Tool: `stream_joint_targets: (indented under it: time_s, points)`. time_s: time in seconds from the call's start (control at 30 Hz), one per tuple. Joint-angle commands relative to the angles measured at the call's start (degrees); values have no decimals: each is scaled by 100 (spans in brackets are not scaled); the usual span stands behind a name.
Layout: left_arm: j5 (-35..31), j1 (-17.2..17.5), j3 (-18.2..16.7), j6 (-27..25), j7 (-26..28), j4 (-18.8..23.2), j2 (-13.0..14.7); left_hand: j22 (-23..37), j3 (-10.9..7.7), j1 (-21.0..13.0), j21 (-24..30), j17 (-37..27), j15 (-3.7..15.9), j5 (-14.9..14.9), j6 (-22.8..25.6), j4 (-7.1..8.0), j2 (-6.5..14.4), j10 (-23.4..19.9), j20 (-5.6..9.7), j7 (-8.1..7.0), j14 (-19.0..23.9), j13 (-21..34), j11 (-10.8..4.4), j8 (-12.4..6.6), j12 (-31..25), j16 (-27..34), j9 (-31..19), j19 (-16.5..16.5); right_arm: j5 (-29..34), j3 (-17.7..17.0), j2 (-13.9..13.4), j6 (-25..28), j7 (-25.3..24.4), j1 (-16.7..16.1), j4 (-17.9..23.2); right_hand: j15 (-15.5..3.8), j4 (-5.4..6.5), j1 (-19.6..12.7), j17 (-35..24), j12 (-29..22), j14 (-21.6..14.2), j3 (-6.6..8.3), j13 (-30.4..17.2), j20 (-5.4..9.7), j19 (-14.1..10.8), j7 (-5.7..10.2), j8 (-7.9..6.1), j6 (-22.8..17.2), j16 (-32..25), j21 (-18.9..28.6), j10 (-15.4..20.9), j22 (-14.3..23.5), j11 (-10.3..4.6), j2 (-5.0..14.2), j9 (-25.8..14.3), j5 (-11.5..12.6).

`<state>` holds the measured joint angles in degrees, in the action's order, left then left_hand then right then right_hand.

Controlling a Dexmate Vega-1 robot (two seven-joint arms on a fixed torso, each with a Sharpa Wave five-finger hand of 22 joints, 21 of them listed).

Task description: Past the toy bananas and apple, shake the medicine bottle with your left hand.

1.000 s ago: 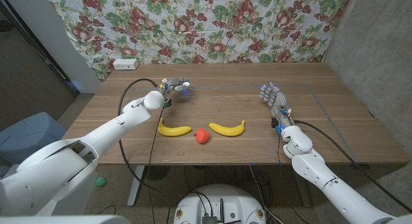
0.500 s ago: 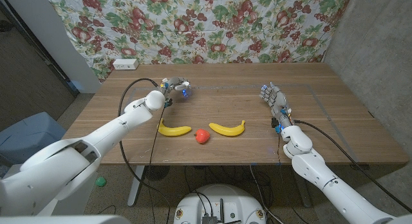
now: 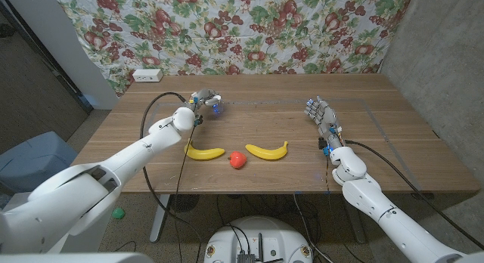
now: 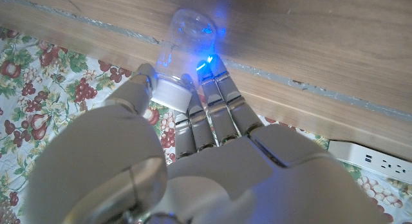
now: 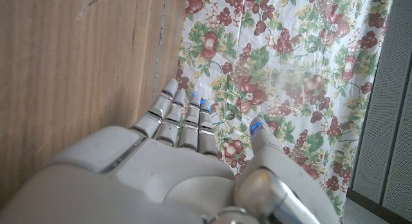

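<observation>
A: Bottle first. Where does the medicine bottle (image 3: 215, 106) sit right now?

B: In the left hand (image 3: 206, 103), still standing on the bench (image 3: 393, 142), beyond the row of toy fruit. The left wrist view shows it best: a clear bottle (image 4: 183, 47) with a white cap, pinched between the thumb on one side and the fingers (image 4: 215, 98) pressed together on the other. The grip lands near the cap end, so the clear body sticks out free, which I'd judge suits a shake.

A: Why reach so far across?

B: The left banana (image 3: 204, 151), the apple (image 3: 237, 160) and the right banana (image 3: 268, 150) lie in a line on the near half of the bench. The left arm passes beside the left banana without touching it, so the fruit seems there as clutter to reach past.

A: And the right hand (image 3: 321, 116)?

B: Well apart on its own side of the bench, holding nothing, fingers (image 5: 183, 118) straight and close together, pointing toward the floral cloth (image 3: 249, 29) at the back. It looks parked out of the way, since the task belongs to the left. Whether it touches the bench I cannot tell.

A: Risk?

B: A pinch near the cap could let the bottle slip if shaken hard.
</observation>
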<state>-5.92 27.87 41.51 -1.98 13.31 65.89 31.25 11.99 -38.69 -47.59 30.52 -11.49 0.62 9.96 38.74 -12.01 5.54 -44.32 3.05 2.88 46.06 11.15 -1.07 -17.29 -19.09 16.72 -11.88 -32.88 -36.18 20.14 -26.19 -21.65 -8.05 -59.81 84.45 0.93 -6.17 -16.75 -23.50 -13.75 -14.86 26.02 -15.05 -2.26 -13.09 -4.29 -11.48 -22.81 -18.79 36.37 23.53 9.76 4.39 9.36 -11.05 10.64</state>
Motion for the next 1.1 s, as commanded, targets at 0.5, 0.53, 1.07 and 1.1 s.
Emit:
stream_joint_targets:
  time_s: [0.5,0.53,1.07,1.1]
  points:
    - [129,232,-227,43,467,271,-52,13,-106,-798,123,-19,1311,-36,1047,128,497,-1310,333,-45,460,61,-962,-94,-125,-22,-108,-33,-12,-4,-12,-14,54,27,-37,5,-18,58,-29,-16,-41,-5,-21,-10,-55,0,-29,-74,-47,-31,36,19,27,-1,-19,22]
    - [150,241,-242,47,467,283,-52,13,-103,-806,127,-19,1310,-36,1044,128,496,-1312,335,-45,461,62,-966,-93,-125,-22,-112,-34,-14,-6,-12,-12,48,23,-32,-1,-18,59,-29,-16,-41,-6,-21,-11,-56,-1,-27,-70,-48,-33,37,19,27,-1,-19,22]
    - [410,409,-424,160,459,527,-33,10,-49,-915,192,-17,1297,-34,1084,140,479,-1364,368,-9,496,78,-943,-91,-125,-30,-150,-43,-41,-20,-37,-29,100,1,-27,3,-21,61,-28,-14,-41,-3,-24,-10,-67,0,-26,-72,-49,-68,42,20,31,-1,-19,23]
    - [418,421,-432,165,459,548,-29,10,-43,-923,197,-17,1302,-34,1090,137,474,-1361,371,-11,498,79,-934,-92,-122,-31,-154,-45,-43,-20,-41,-30,108,0,-27,-7,-21,61,-28,-13,-38,-3,-24,-11,-69,-1,-26,-72,-47,-70,40,20,30,-1,-19,23]
